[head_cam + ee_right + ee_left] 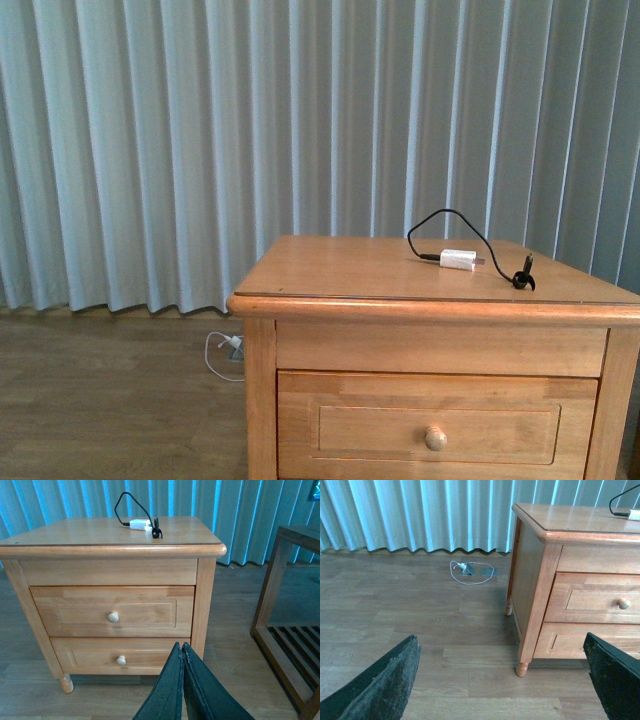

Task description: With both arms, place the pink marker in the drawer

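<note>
- The pink marker does not show in any of the three views, so I cannot tell where it is.
- The drawer (114,612), the upper of two in the honey-coloured nightstand (430,290), is shut flush with the frame; its round pale knob (113,617) sits at the middle of the recessed panel.
- The lower drawer (120,656) beneath it is shut as well, with a matching knob.
- On the nightstand's top, toward the right rear in the front view, lies a white charger block (458,260) with a black cable (450,220) that loops up and comes down at a small black plug (524,278) near the right edge.
- The left gripper (505,680) hangs low over the wooden floor (395,615) to the left of the nightstand, its two black fingers (390,680) spread wide apart with nothing between them.
- The right gripper (182,680) is in front of the nightstand, overlapping the lower drawer in its wrist view, its fingers pressed together and grasping nothing.
- Neither arm shows in the front view.
- On the floor by the curtain (200,150), a white cord (470,572) lies coiled in a loop, well apart from the nightstand's leg.
- A dark wooden slatted rack (290,620) stands to the nightstand's right side, apart from it.
</note>
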Controlling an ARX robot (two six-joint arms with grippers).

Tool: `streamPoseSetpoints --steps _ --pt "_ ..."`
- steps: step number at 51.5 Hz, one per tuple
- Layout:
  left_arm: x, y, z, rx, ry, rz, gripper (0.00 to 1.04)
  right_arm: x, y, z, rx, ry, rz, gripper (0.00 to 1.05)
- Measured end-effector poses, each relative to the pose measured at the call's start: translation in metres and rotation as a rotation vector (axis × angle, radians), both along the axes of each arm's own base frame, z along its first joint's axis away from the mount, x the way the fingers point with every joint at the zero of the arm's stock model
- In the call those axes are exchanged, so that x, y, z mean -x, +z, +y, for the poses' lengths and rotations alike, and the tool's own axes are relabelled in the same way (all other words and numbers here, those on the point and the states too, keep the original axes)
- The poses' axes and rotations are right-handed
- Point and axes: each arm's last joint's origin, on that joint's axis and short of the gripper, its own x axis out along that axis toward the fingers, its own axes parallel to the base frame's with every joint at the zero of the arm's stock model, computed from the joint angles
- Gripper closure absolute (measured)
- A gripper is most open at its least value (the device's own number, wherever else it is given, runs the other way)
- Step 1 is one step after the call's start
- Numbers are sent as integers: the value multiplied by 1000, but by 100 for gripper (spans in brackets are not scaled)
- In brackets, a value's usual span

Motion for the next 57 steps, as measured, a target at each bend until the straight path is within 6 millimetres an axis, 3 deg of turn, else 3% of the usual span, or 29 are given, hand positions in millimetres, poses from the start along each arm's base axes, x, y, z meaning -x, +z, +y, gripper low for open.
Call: streamPoseSetpoints --steps 31,57 --pt "0 0 0 0 0 0 6 13 -3 0 1 0 6 103" --pt "0 0 0 0 0 0 6 13 -3 0 1 1 6 12"
